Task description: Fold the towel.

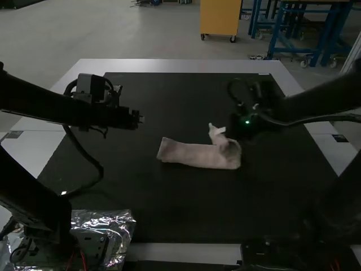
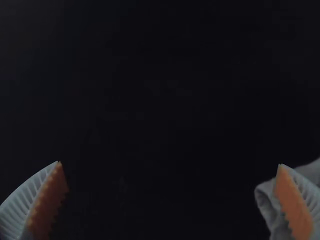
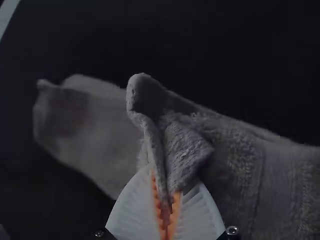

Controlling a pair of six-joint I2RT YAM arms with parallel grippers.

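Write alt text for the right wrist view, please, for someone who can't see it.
The right claw, white with orange pads, is closed on a raised, creased piece of a grayish towel. The rest of the towel stretches away to either side of the claw, over a dark mat.

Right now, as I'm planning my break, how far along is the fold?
Done, it seems: the towel lies in a narrow strip. In hand: the right gripper pinches a bunched bit near one end. Remaining, probably: bringing that bit over and laying it flat.
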